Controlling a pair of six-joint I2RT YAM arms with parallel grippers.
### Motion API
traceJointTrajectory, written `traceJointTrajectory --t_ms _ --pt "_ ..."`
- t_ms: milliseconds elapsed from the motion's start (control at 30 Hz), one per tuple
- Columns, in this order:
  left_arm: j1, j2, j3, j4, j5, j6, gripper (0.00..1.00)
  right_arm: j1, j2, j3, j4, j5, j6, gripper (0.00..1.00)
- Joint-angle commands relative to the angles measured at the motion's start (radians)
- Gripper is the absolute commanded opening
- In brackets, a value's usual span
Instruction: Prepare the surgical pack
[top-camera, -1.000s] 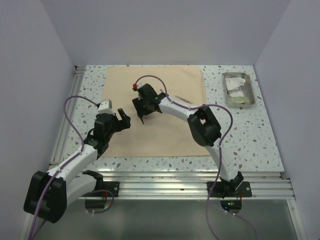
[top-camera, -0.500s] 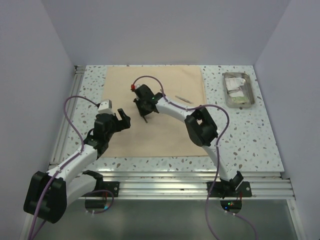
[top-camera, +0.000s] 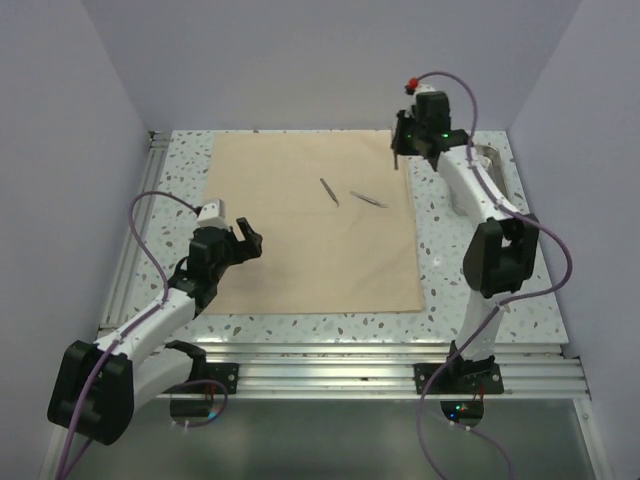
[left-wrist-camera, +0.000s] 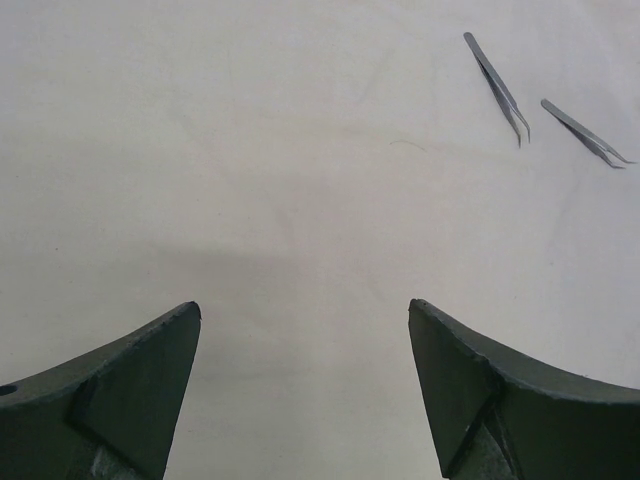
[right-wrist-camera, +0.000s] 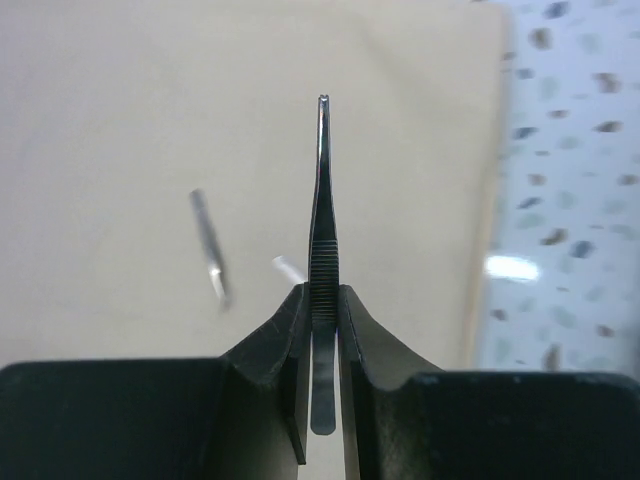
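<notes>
Two pairs of tweezers lie loose on the tan cloth (top-camera: 300, 250) in the top view. The first tweezers (top-camera: 329, 192) and the second tweezers (top-camera: 368, 199) are near each other but apart, a little right of the cloth's middle. The cloth is spread flat on the speckled counter (top-camera: 480, 290). The right gripper (top-camera: 398, 142) hovers over the cloth's far right corner, pinching the third tweezers (top-camera: 395, 158), which hang below it as a thin dark line. The steel tray (top-camera: 495, 157) is mostly hidden behind the right arm, and its contents cannot be made out. The left gripper (top-camera: 250, 235) hovers over the cloth's left part, spread wide and holding nothing.

From the left wrist, the left gripper (left-wrist-camera: 303, 310) stands wide open over bare cloth (left-wrist-camera: 250, 150). The first tweezers (left-wrist-camera: 497, 85) and second tweezers (left-wrist-camera: 585, 132) lie at the upper right, not touching, their tips toward the lower right.

From the right wrist, the right gripper (right-wrist-camera: 322, 290) is narrowed onto the third tweezers (right-wrist-camera: 322, 200), clamped at the fine cross-ribbing on the handle. The tip points away from the camera and the rear end shows between the fingers. Below, out of focus, are the cloth (right-wrist-camera: 120, 120), its edge, and the counter (right-wrist-camera: 570, 150) on the right. Both loose pairs of tweezers show on the cloth as blurred streaks, one partly hidden behind the gripper.
</notes>
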Motion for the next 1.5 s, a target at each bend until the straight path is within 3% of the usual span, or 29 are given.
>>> traceJointTrajectory --t_ms 0,200,467,733,867,967,1100,1267,1467 --pt "-0.005 0.005 0.023 0.039 0.028 0.003 0.88 -0.141 -0.052 -0.034 -0.003 -0.039 -0.047 0.10" --pt "-0.005 0.000 0.028 0.036 0.033 0.003 0.88 -0.320 -0.048 -0.092 0.108 -0.019 -0.009 0.08" --pt "-0.005 -0.009 0.025 0.039 0.056 -0.004 0.88 -0.374 0.014 -0.141 0.204 0.065 -0.127 0.09" --pt "-0.005 -0.010 0.009 0.064 0.085 -0.013 0.88 -0.430 0.079 -0.164 0.236 0.054 -0.178 0.11" --pt "-0.005 -0.007 0.006 0.069 0.101 -0.018 0.88 -0.488 0.121 -0.135 0.242 -0.046 -0.231 0.13" --pt "-0.005 -0.012 -0.001 0.079 0.114 -0.024 0.88 -0.537 0.150 -0.109 0.237 -0.164 -0.242 0.16" --pt "-0.005 0.006 -0.014 0.107 0.145 -0.032 0.88 -0.545 0.132 -0.153 0.270 -0.162 -0.268 0.21" --pt "-0.005 0.040 0.008 0.093 0.145 -0.033 0.88 -0.545 0.116 -0.180 0.285 -0.079 -0.238 0.47" --pt "-0.005 0.017 -0.001 0.095 0.131 -0.024 0.89 -0.543 0.017 -0.224 0.308 -0.085 -0.140 0.48"
